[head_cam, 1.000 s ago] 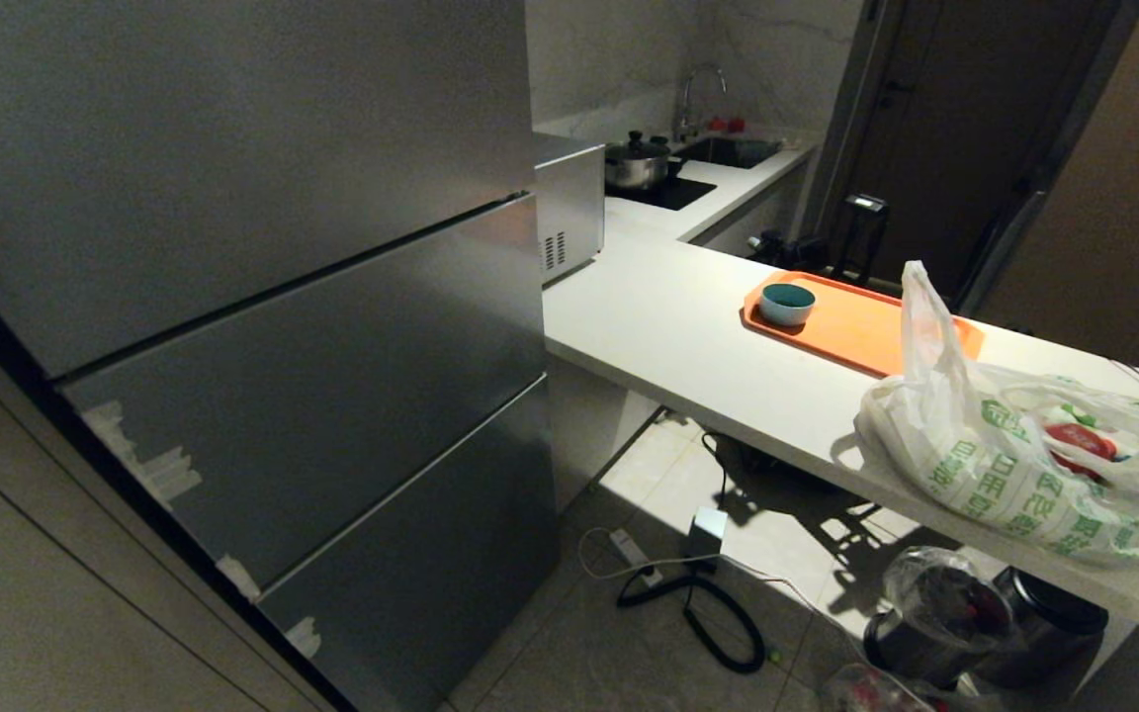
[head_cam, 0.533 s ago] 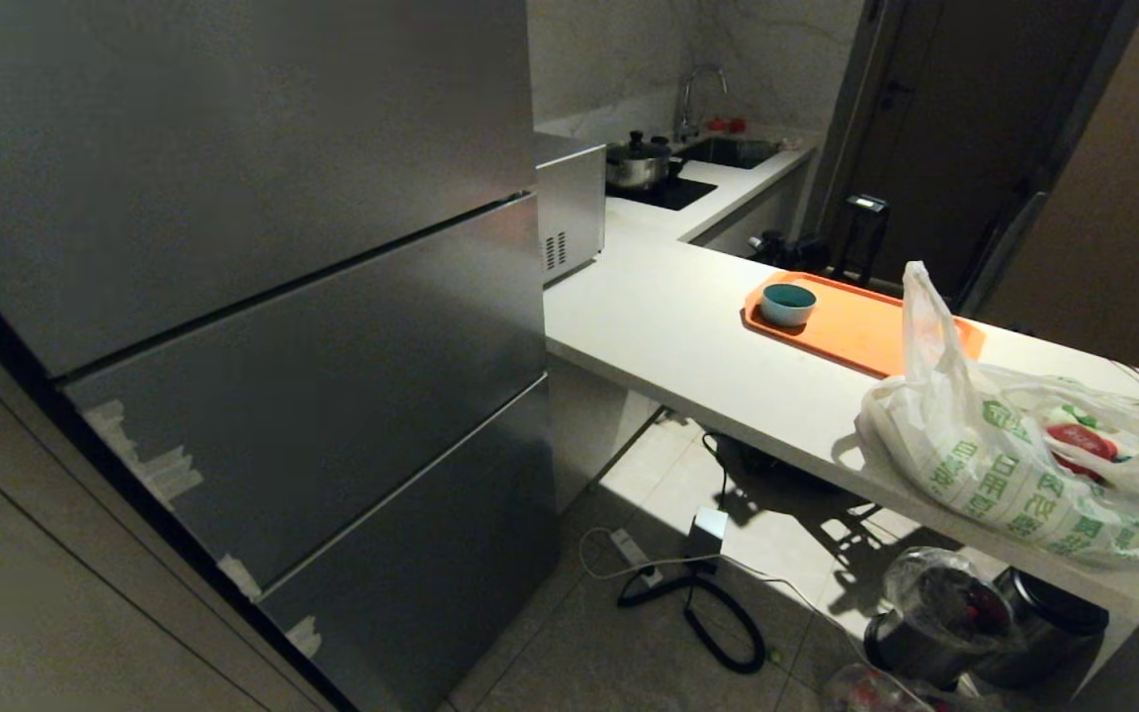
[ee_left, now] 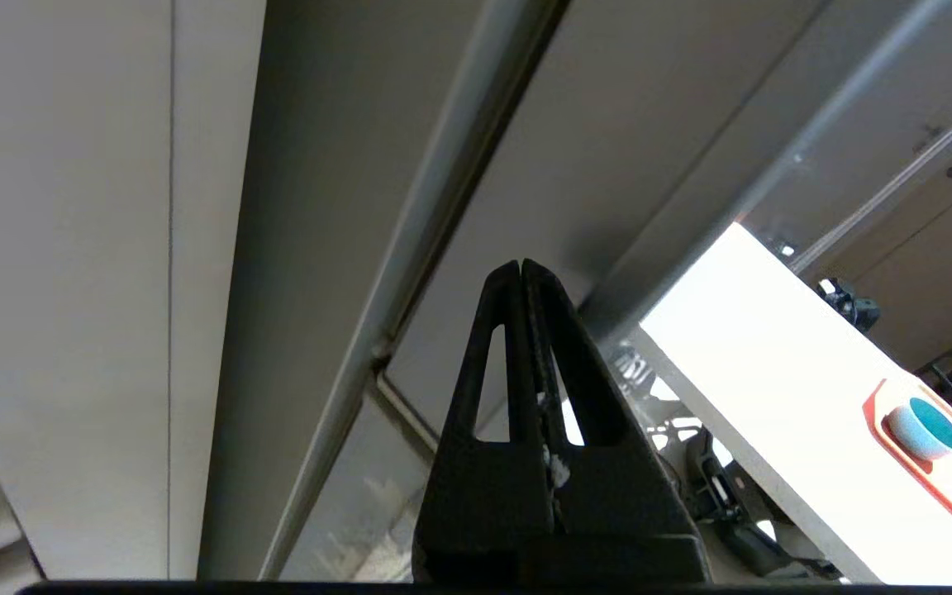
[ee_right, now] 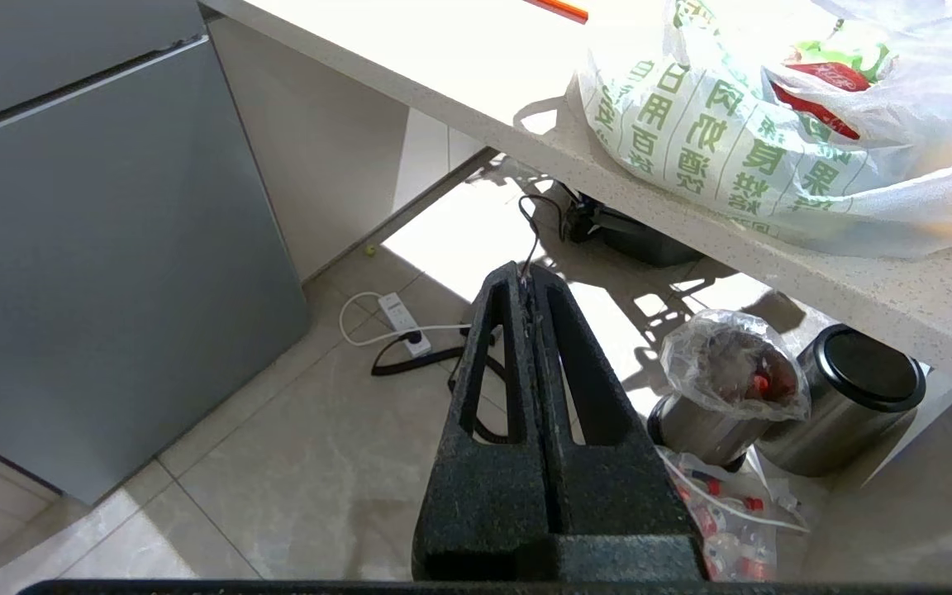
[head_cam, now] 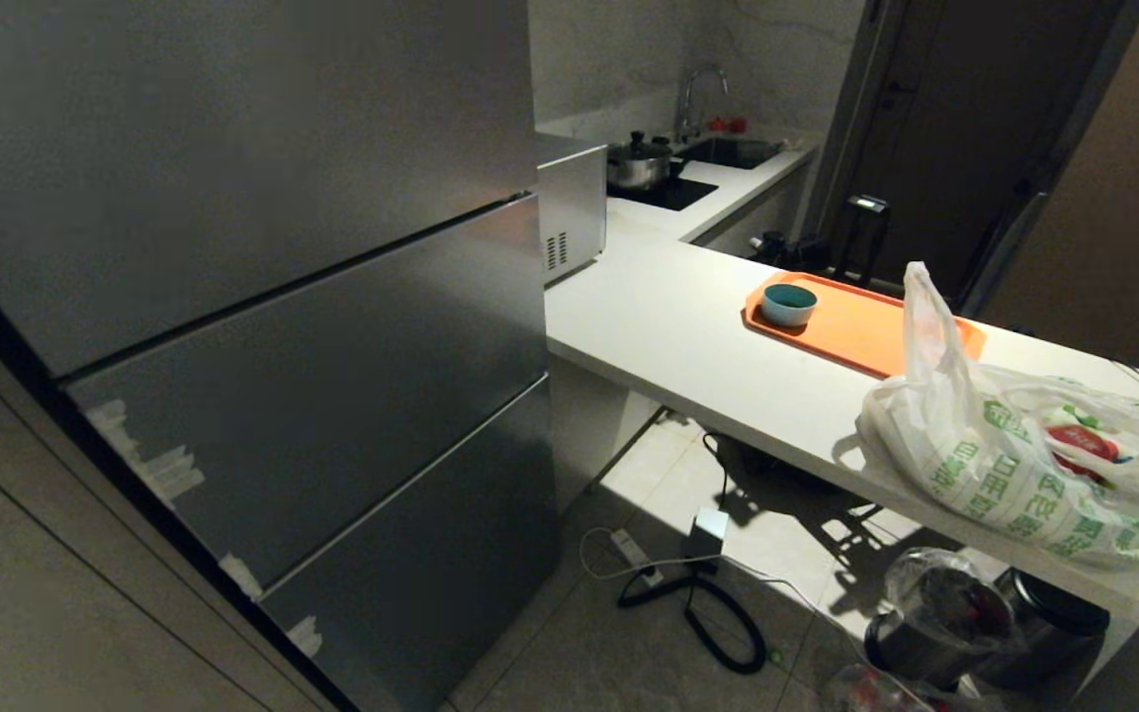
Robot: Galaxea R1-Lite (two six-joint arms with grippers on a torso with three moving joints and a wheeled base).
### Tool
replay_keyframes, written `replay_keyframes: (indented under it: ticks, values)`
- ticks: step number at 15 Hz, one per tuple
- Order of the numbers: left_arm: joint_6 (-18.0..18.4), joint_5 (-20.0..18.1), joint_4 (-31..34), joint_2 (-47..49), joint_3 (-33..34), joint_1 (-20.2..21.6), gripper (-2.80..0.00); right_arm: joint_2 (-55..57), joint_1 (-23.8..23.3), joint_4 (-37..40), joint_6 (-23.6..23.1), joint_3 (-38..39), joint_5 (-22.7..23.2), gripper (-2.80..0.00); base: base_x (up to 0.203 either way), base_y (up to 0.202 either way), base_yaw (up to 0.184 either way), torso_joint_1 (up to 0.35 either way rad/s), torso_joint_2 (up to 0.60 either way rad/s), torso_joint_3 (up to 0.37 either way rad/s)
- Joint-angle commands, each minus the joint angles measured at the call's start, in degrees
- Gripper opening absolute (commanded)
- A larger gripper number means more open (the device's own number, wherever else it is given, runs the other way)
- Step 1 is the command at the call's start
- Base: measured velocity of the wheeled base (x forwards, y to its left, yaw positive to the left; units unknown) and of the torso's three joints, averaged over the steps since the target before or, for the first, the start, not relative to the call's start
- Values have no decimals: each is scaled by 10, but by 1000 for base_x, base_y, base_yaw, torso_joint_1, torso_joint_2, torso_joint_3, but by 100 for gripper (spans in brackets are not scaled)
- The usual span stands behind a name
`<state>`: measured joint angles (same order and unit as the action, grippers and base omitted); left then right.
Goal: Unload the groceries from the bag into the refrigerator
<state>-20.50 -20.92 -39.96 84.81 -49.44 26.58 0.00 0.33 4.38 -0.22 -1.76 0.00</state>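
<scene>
**Green print on the shopping bag**

The bag (ee_right: 724, 140) lying on the worktop (ee_right: 873, 289) carries rows of large green Chinese characters on its translucent white plastic. In the right wrist view they stand upright; among them 日用百, 肉, 奶, 酒 and 果 can be made out. In the head view the same print runs along the side of the bag (head_cam: 1005, 475). A red label (ee_right: 815, 83) shows through the plastic, its small white writing too fine to read

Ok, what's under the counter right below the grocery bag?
Under the counter, below the bag, stand a bin lined with plastic and a steel bin with a black lid. Further back, a black object and a cable can be seen on the floor.
</scene>
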Motion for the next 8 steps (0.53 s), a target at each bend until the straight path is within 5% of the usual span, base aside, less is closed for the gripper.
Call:
replay_keyframes:
  ticks: [1, 8]
  values:
    - [-1, -4, -13, -9, 13, -7, -280, 0, 0, 0, 0, 0, 0, -280, 0, 0, 0, 0, 0, 0]
    - [-1, -4, -55, -19, 42, -21, -280, 0, 0, 0, 0, 0, 0, -280, 0, 0, 0, 0, 0, 0]
